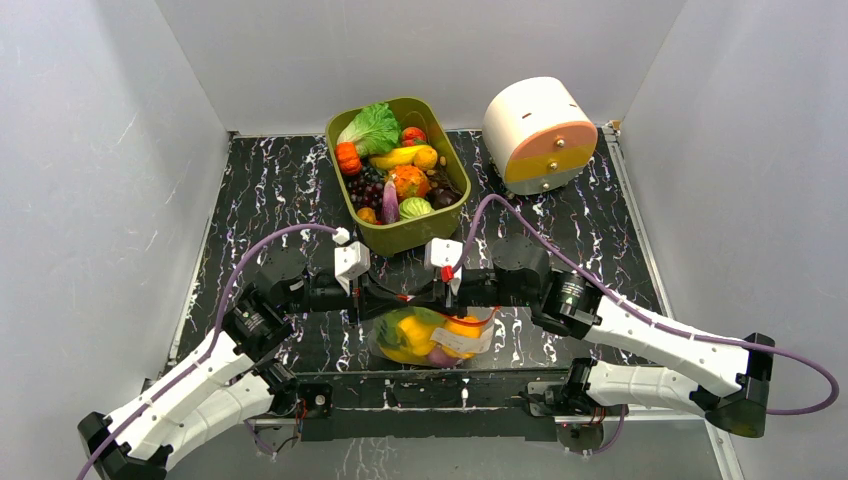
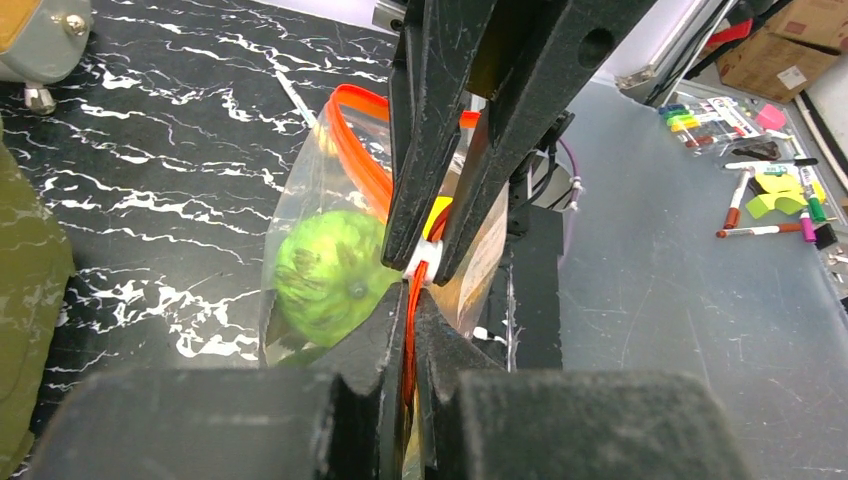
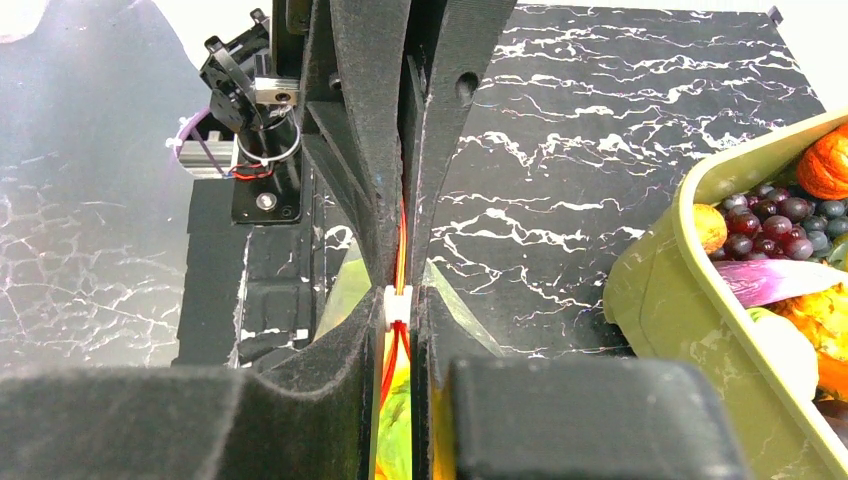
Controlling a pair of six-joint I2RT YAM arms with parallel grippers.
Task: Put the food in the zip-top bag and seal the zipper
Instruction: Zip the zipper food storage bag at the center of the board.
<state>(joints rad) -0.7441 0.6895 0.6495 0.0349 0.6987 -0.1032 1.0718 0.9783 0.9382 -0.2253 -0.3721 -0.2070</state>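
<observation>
My left end effector and right end effector both clamp the red-orange zipper strip of the clear crinkly bag; I can't tell whether it's sealed between them.

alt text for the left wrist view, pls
The left end effector and right end effector both pinch the orange zipper of a clear bag, their tips meeting at a white slider. Green toy food shows through the bag, with a black marbled table behind.
</observation>
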